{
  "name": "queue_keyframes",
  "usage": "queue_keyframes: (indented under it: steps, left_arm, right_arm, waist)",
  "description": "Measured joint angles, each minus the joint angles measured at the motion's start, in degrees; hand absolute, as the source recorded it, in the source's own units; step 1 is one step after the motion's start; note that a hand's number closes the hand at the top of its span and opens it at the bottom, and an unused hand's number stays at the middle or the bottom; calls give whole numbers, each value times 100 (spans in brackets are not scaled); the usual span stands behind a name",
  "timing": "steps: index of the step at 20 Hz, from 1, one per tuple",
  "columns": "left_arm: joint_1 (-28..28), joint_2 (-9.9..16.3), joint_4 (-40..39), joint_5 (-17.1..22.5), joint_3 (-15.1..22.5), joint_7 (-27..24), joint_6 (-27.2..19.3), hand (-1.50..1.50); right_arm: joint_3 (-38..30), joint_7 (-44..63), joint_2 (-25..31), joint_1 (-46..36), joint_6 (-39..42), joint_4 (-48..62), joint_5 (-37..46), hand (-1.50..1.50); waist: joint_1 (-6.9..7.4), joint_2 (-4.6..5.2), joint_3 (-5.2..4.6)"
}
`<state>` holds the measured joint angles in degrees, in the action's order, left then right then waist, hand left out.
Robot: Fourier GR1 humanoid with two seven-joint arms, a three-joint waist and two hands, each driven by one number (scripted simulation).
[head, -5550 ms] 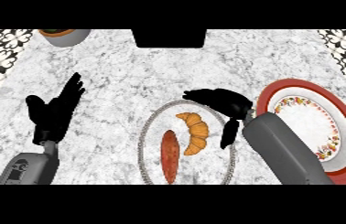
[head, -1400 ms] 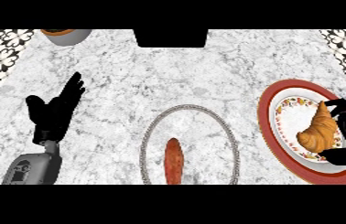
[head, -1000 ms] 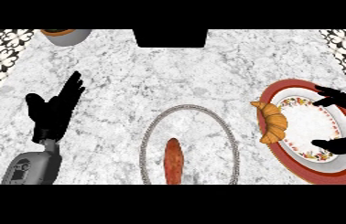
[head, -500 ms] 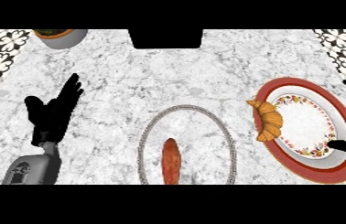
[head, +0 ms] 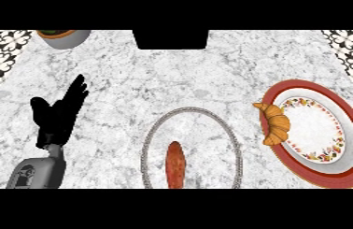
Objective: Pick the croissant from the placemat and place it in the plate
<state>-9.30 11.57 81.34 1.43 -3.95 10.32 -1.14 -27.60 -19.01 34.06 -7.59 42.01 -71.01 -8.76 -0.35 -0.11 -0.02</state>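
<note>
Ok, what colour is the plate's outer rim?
Red, around a white plate with a floral band; head view shows it best.

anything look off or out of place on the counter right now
The croissant sits askew on the left rim of the plate, overhanging the red edge rather than lying in the middle. The sausage-like piece lies on the placemat. The left hand rests open at the left; the right hand is out of view.
</note>
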Motion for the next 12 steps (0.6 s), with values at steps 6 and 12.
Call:
queue_keyframes:
  steps: [6,12]
  left_arm:
    - [-19,34,15,34,-87,-18,99,0]
    - [-84,-3,-57,16,-101,-52,119,0]
  right_arm:
    - [-74,-375,397,-230,52,885,15,-150]
    - [40,-887,762,-477,-164,1761,285,-150]
  waist:
    - [50,17,5]
    - [82,31,12]
